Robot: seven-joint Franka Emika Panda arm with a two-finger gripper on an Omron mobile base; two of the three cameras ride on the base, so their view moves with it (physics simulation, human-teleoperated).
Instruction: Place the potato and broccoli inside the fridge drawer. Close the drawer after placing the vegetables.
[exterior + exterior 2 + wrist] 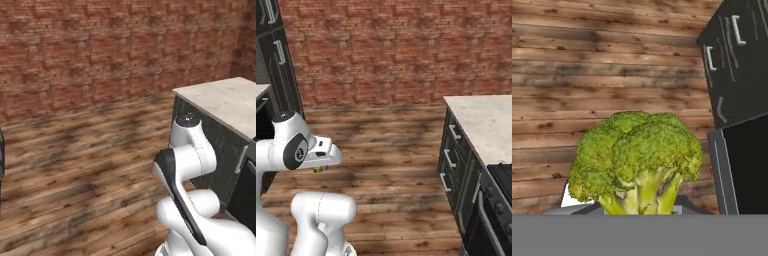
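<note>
The broccoli (637,157), a green floret with a bumpy head and pale yellow-green stalk, sits close in front of the hand camera, stalk down between the fingers. In the right base view it is a tiny green speck (318,170) under the white hand, with my gripper (319,166) shut on it, held in the air above the wooden floor at the left. The fingertips themselves are hidden behind the floret. The potato and the fridge drawer are out of view.
A stone-topped counter (483,122) with dark handled drawers (453,150) and a stove (501,180) stands to the right. Tall dark cabinets (276,55) rise at the left. The hand view has a dark handled cabinet front (737,55) and a grey-edged dark panel (722,170) on its right.
</note>
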